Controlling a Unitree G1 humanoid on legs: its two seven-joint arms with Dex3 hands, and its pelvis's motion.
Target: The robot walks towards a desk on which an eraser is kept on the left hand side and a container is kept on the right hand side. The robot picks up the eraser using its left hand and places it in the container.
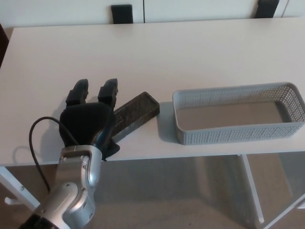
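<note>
Eraser (136, 113), dark, lying flat on the table (157, 52) left of the grey container (238, 136); its near end hidden by the left hand (88, 119), fingers spread, holding nothing.

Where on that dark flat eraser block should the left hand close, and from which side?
Judging by its pose, grip the dark flat eraser block across its narrow width near mid-length, coming down from above. It lies flat on the white desk, its long axis slanting toward the grey mesh container, and the black left hand covers its near end.
</note>
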